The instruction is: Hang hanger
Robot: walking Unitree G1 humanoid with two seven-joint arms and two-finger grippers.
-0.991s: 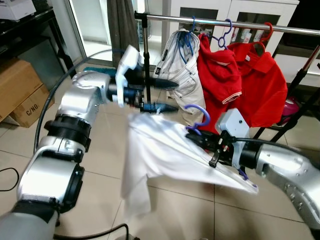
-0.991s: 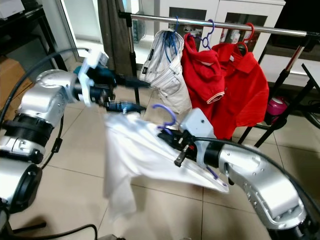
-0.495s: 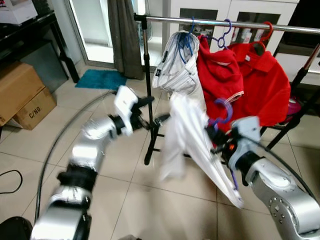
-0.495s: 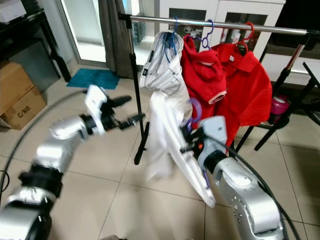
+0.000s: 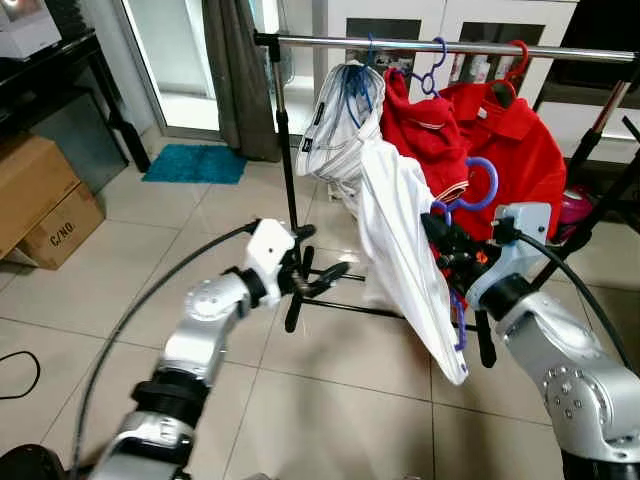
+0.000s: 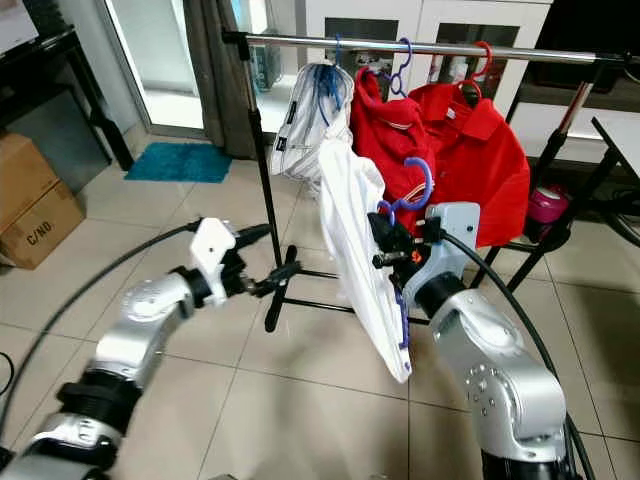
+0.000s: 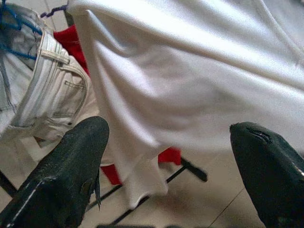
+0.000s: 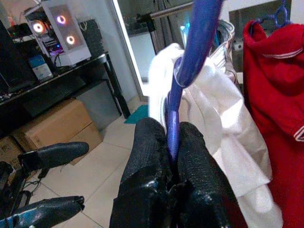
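Purple hanger [image 5: 478, 186] w/ white shirt [image 5: 405, 250] is pinched tight by right gripper [image 8: 170, 142], below the rail [image 5: 440, 44], near red shirts [image 5: 500, 140]. Left gripper [image 5: 318, 262] is spread wide, empty. Risk: hook could miss rail; shirt could slide off tilted hanger.

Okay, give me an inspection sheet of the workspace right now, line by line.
Surface: tiled floor.
Job's things: purple hanger carrying a white shirt, raised below the rail, not yet hooked.
Clutter: red shirts and pale trousers already hung; cardboard box; teal mat.
Grippers: right gripper shut on the hanger; left gripper open, apart from the shirt.
Cables: black cable along the left arm.
Surroundings: curtain, white cabinet.
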